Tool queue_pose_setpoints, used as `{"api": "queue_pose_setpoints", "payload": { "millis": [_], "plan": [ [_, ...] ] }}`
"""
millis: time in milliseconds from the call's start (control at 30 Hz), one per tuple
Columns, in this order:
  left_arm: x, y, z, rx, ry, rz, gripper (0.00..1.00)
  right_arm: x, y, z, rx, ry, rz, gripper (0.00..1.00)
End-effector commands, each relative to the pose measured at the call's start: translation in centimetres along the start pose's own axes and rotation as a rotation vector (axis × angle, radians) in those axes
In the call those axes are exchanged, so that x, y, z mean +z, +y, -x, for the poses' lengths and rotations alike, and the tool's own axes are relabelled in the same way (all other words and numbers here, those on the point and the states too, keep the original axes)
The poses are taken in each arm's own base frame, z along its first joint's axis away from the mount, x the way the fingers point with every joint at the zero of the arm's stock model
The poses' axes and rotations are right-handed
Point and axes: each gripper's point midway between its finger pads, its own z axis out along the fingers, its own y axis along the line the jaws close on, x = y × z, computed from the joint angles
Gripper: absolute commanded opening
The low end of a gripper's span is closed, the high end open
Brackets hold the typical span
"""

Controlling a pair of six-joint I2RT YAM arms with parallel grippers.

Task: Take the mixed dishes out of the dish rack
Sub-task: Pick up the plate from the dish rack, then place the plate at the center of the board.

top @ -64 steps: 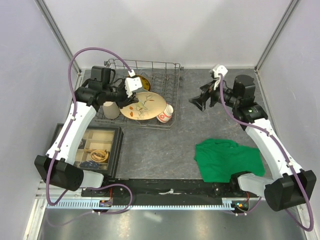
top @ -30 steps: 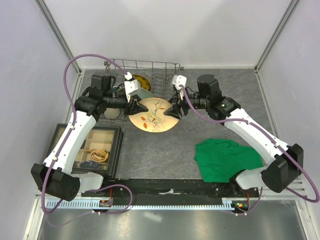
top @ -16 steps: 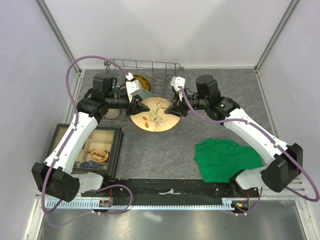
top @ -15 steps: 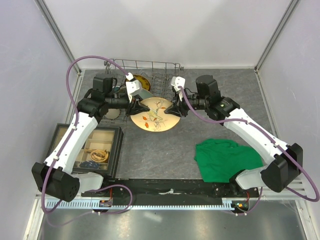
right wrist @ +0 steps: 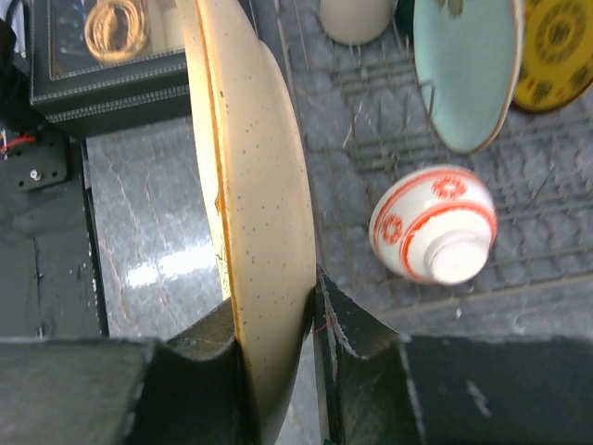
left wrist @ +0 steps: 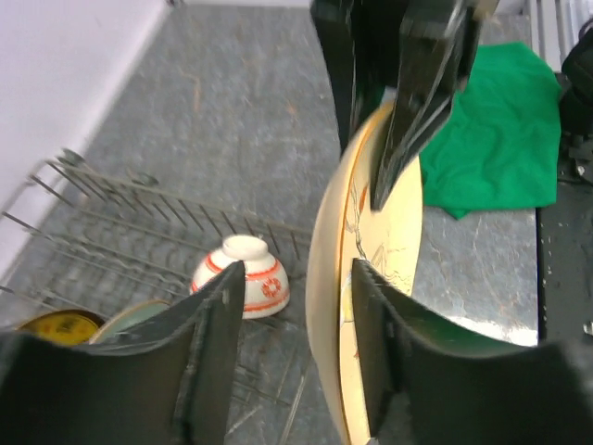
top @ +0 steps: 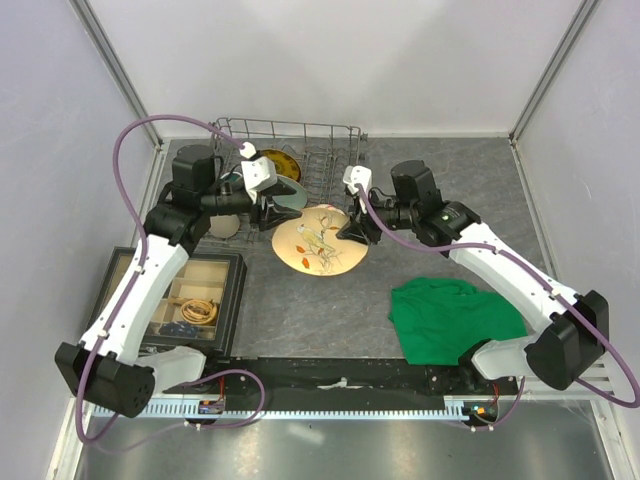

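The cream plate (top: pixel 318 240) hung on edge, tilted, over the tabletop (top: pixel 300 300) just near of the dish rack (top: pixel 335 135). The right gripper (right wrist: pixel 275 320) was clamped on its right rim. The left gripper (left wrist: pixel 296 269) had its 2 fingers apart with the opposite rim standing between them; whether either finger touched the rim I cannot tell.

The step looked like a handover, so the left arm should back straight off the rim without brushing it. The right gripper should hold firm, since a single edge pinch lets a plate swing. Then carry it clear of the rack wires and lower it flat on bare tabletop, left of the green cloth (top: pixel 455 315). The red-and-white bowl (right wrist: pixel 431 222) and the mint-green plate (right wrist: pixel 463 74) remained in the rack.
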Motion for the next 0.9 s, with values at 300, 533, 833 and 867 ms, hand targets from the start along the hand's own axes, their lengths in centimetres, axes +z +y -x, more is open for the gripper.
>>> {"api": "queue_pose_setpoints", "payload": {
  "millis": [300, 533, 833, 867],
  "plan": [
    [-2.3, 0.3, 5.3, 0.116, -0.106, 0.096, 0.72, -3.1, -5.2, 3.9, 0.029, -0.154, -0.168, 0.0],
    [-2.8, -0.1, 3.8, 0.081, -0.068, 0.12, 0.77, -6.7, -10.3, 5.1, 0.184, -0.25, -0.269, 0.0],
    [-2.5, -0.5, 1.2, 0.044, -0.021, 0.102, 0.78, -10.3, -16.8, 2.9, 0.434, -0.322, -0.346, 0.0],
    [-2.5, -0.5, 1.1, 0.045, -0.02, 0.102, 0.78, -11.1, -17.9, 2.4, 0.452, -0.335, -0.358, 0.0]
  ]
}}
